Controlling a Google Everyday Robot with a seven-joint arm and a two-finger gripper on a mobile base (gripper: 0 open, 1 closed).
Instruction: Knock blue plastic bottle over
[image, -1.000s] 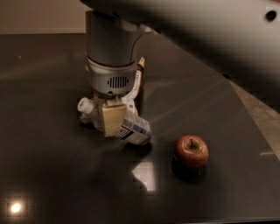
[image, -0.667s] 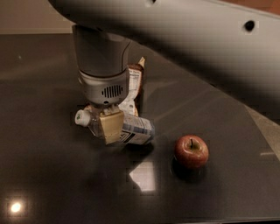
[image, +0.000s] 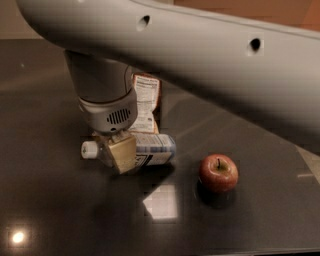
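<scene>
We see the bottle (image: 156, 148) lying on its side on the table (image: 60, 210), its white cap (image: 90, 149) pointing left. The gripper (image: 119, 154) sits low against the bottle's near side, touching it or nearly so. We cannot tell whether it is open, closed or gripping, because its own body blocks the view.

We judge the knock as done, so the risks lie in getting away cleanly:

- If the gripper catches the bottle, lifting could drag it along or tip it back up.
- A sideways sweep could send the round bottle rolling right, toward the 1 apple (image: 218, 172) nearby.
- The snack bag (image: 147, 99) lies flat just behind the bottle, and a push backward from the arm (image: 210, 65) could shift it.

The table is dark, smooth and glossy, with 2 bright light reflections near the front. We expect it to give little grip against rolling. Of the room we see only a pale wall at upper left and a warm brown band at upper right.
</scene>
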